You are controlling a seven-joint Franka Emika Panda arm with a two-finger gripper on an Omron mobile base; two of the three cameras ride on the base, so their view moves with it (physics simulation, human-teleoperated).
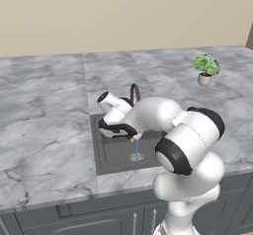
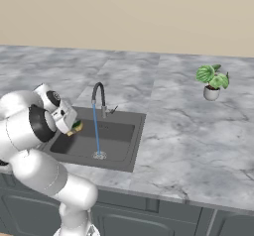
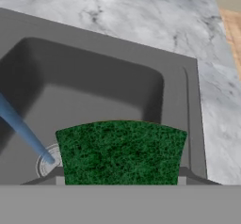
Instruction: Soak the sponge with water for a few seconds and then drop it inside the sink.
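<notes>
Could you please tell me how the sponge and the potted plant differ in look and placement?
The sponge is a flat block with a dark green top and a yellow layer; the plant has round leaves rising from a small pale pot. The sponge is held in the pincer above the sink, while the plant stands alone on the marble counter, well away from the basin. The sponge is tilted; the plant stands upright. Both are green and small.

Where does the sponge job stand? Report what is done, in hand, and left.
Done: the water runs from the faucet to the drain, and the sponge is picked up. In hand: the tool holds it over the sink, beside the stream, apparently not under it. Left: soak it, then drop it in the basin.
</notes>
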